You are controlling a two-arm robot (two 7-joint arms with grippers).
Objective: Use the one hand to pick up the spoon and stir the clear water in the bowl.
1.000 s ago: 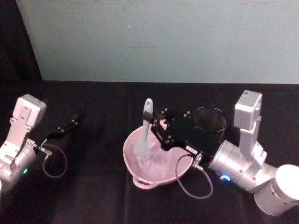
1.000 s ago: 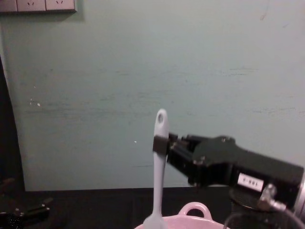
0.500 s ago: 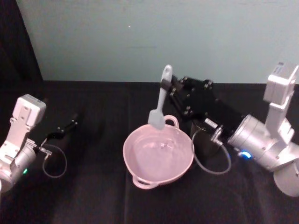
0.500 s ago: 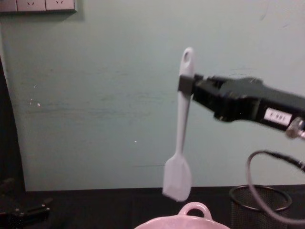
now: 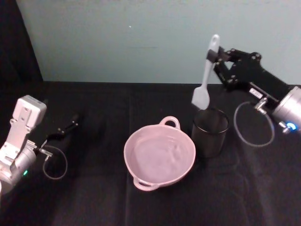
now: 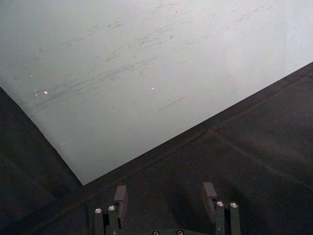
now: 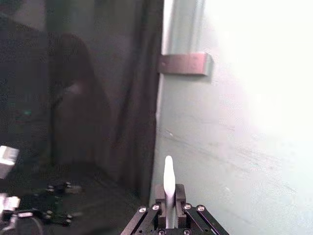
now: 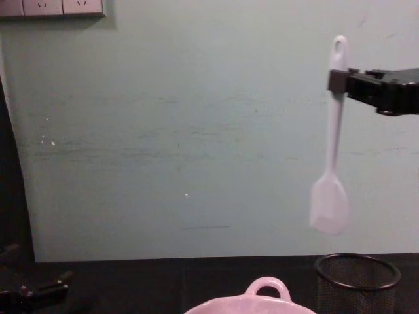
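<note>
Right gripper (image 5: 216, 55) is clamped on the upper handle of the spoon (image 5: 205, 81), holding it upright, blade down, above the black mesh cup (image 5: 209, 131). The blade hangs clear of the cup rim and well apart from the bowl (image 5: 159, 154). Judged stage: stirring looks finished and the spoon is being returned; the next move calls for a straight lowering into the cup. The bowl holds clear water; the cup's contents cannot be told. Left gripper (image 6: 166, 196) is parked at the table's left, fingers apart and empty.
</note>
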